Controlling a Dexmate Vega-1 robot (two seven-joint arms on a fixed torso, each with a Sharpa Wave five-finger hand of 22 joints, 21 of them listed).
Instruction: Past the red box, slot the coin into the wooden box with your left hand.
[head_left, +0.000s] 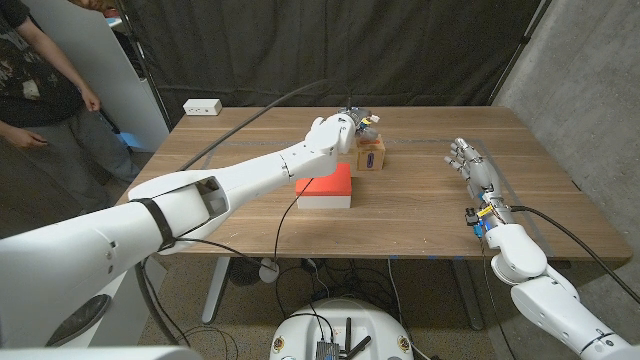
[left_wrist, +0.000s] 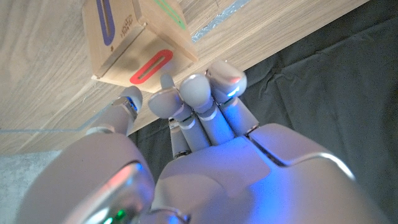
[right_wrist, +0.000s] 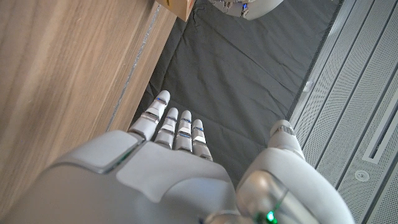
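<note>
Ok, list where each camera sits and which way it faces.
Head view: on the robot's head, looking down at the table; both arms, left hand over the wooden box, red box.
Left wrist view: behind the left hand, facing the wooden box.
Right wrist view: behind the right hand, along the table edge.
Head and left wrist views share the wooden box.

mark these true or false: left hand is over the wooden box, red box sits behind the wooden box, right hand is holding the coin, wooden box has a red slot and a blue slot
1. The left hand is above the wooden box. True.
2. The red box sits behind the wooden box. False: it lies nearer the robot, in front of it.
3. The right hand holds the coin. False: it holds nothing, fingers straight, far from both boxes.
4. The wooden box has a red slot and a blue slot. True.
</note>
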